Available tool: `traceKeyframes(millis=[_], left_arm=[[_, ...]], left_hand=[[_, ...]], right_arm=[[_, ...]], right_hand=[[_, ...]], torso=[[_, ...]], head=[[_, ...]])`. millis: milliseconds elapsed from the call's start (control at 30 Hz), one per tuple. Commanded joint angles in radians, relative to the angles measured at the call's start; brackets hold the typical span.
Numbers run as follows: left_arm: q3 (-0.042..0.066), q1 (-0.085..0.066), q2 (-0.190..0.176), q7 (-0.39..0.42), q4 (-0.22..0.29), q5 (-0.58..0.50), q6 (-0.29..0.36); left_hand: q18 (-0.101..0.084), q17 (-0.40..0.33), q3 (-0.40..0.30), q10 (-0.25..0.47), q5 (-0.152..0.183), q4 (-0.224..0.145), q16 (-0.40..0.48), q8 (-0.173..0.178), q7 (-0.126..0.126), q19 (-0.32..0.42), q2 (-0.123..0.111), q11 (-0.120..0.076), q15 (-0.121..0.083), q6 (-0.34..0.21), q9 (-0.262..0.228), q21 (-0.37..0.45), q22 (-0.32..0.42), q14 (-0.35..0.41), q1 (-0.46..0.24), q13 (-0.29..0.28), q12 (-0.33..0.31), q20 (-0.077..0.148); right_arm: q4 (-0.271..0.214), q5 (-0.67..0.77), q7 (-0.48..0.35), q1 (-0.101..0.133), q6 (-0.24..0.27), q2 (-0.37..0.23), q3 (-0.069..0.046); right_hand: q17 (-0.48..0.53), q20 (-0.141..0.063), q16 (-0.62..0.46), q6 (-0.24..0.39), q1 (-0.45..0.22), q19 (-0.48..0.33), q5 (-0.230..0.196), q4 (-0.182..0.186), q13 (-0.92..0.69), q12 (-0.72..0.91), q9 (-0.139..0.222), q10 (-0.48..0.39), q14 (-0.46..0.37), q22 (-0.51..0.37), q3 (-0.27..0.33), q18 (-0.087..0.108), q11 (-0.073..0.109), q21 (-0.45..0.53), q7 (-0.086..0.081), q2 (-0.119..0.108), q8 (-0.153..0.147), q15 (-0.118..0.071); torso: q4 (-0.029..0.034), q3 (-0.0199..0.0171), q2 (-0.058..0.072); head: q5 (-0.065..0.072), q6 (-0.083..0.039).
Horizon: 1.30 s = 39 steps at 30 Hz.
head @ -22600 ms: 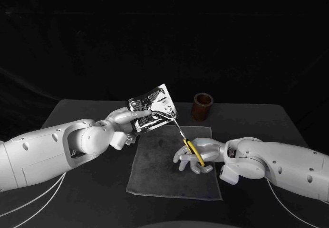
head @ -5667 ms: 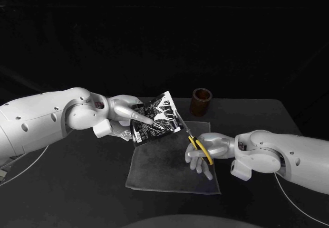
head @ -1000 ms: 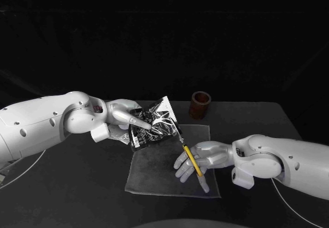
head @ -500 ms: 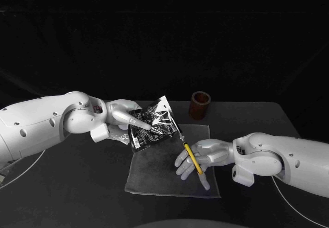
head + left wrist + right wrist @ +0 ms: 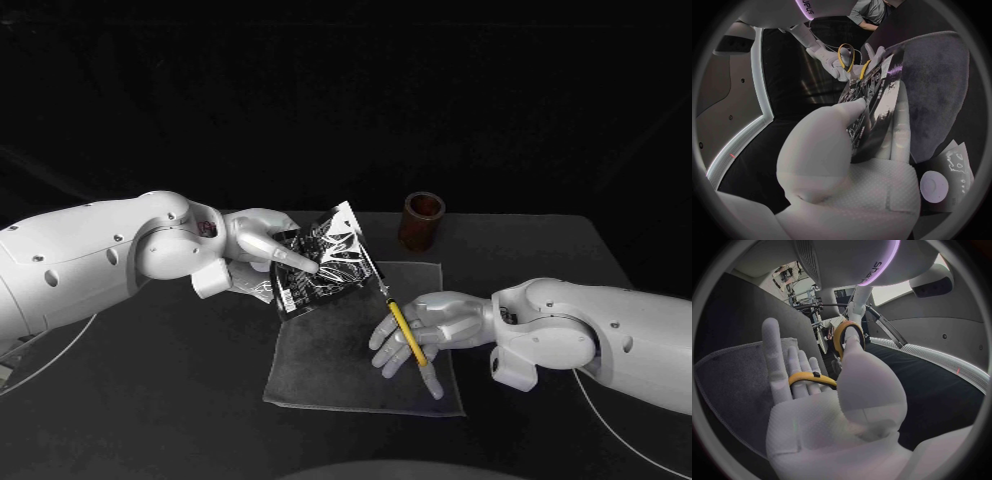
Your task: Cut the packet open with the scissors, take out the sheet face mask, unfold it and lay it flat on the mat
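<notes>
The left hand [image 5: 264,244] grips the packet [image 5: 326,257] by its left side, thumb on the front and fingers behind. It holds the packet raised and tilted over the far left part of the mat [image 5: 353,375]. The right hand [image 5: 437,325] holds the scissors [image 5: 404,335] with fingers through the yellow handle loops. It is above the mat's right half. The thin blades point far and left, and their tip meets the packet's right edge. A brown cup [image 5: 423,221] stands upright on the dark surface [image 5: 577,255], just beyond the mat's far right corner.
</notes>
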<state>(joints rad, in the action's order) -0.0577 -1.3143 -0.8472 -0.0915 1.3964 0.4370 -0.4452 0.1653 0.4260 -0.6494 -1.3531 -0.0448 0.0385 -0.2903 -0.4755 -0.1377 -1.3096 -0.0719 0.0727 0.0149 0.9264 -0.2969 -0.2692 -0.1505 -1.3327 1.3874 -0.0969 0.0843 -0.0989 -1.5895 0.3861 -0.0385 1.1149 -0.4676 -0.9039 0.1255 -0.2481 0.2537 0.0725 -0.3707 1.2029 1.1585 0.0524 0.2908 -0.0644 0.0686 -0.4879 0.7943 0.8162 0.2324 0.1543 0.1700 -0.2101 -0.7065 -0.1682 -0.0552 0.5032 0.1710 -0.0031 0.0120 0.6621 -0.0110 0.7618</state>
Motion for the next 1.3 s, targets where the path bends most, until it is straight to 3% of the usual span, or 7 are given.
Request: traceKeyframes(millis=[33, 733, 1300], left_arm=[[0.000, 0.000, 0.003, 0.007, 0.000, 0.009, -0.027], [0.000, 0.000, 0.000, 0.016, -0.011, 0.020, -0.028], [0.000, 0.000, 0.003, 0.018, -0.002, 0.018, -0.025]], left_hand=[[0.013, 0.001, 0.002, -0.010, -0.003, -0.004, -0.003, -0.006, -0.002, -0.001, 0.006, -0.005, -0.008, 0.007, -0.135, -0.007, -0.001, 0.001, 0.001, -0.002, 0.006, 0.008], [0.013, 0.003, 0.002, -0.010, -0.003, -0.005, -0.004, -0.006, -0.001, -0.001, 0.006, -0.006, -0.008, 0.007, -0.136, -0.008, -0.002, 0.001, 0.001, -0.002, 0.006, 0.009], [0.013, 0.003, 0.002, -0.010, -0.003, -0.005, -0.004, -0.006, -0.001, -0.001, 0.006, -0.006, -0.008, 0.007, -0.136, -0.008, -0.002, 0.001, 0.001, -0.002, 0.006, 0.009]], right_arm=[[0.001, -0.014, -0.008, 0.002, -0.025, 0.000, -0.002], [0.016, -0.014, 0.013, 0.006, -0.061, -0.017, -0.002], [0.034, -0.015, 0.021, 0.006, -0.077, 0.017, -0.001]], right_hand=[[0.001, 0.001, 0.000, 0.014, -0.002, -0.007, -0.004, -0.002, 0.000, 0.000, 0.001, 0.026, 0.004, -0.001, 0.002, 0.014, -0.020, -0.006, -0.118, 0.010, 0.007, 0.001], [0.003, 0.001, -0.001, 0.009, 0.002, -0.008, -0.004, -0.003, 0.000, -0.001, 0.003, 0.026, 0.003, -0.002, 0.005, 0.014, -0.020, -0.007, -0.116, 0.013, 0.011, 0.001], [0.004, 0.001, -0.002, 0.007, 0.004, -0.008, -0.004, -0.003, 0.000, -0.002, 0.005, 0.024, 0.002, -0.002, 0.006, 0.014, -0.020, -0.007, -0.116, 0.014, 0.013, 0.001]], torso=[[0.0003, 0.0000, 0.000], [-0.0004, -0.0002, 0.000], [0.0015, 0.0012, 0.000]], head=[[-0.002, 0.001], [-0.001, 0.001], [-0.001, 0.000]])
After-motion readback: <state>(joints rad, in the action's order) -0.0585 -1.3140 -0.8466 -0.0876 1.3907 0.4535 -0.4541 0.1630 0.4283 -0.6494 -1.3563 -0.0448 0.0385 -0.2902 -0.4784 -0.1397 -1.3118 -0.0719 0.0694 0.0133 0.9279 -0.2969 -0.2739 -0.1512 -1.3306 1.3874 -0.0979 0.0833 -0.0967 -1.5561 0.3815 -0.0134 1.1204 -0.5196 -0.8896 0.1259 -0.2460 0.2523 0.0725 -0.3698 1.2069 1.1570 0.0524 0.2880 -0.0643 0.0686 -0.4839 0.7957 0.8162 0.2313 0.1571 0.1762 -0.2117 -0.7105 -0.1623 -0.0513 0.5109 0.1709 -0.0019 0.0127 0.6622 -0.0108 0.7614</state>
